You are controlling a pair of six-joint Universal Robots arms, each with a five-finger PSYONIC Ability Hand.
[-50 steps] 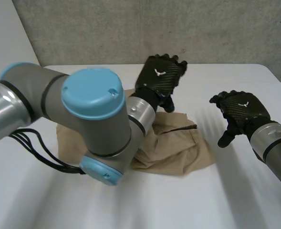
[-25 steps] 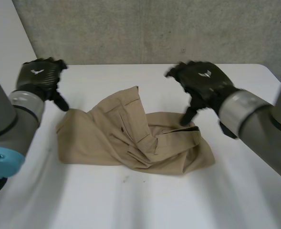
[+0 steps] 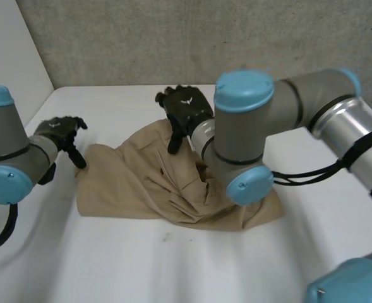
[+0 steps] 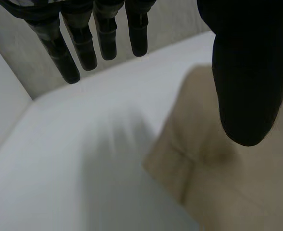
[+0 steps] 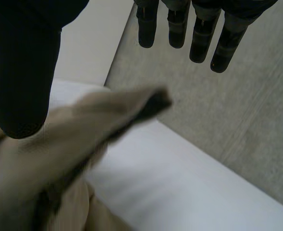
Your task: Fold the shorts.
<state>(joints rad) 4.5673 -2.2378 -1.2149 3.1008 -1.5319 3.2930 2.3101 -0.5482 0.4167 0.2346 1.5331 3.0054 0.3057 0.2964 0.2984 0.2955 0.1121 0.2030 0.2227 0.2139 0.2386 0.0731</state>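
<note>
test lab: white table [image 3: 173,268], bare concrete wall [image 3: 141,38]

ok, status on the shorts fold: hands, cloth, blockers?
Left hand open, at left corner of shorts. Right hand open, over their far peak. Shorts rumpled on table. Right arm overhangs their right half.

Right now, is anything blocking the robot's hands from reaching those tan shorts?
Nothing visible does. The left hand is open right at the shorts' corner on its own side. The right hand is open too, at the cloth's raised far tip, with no object between either hand and the fabric.
</note>
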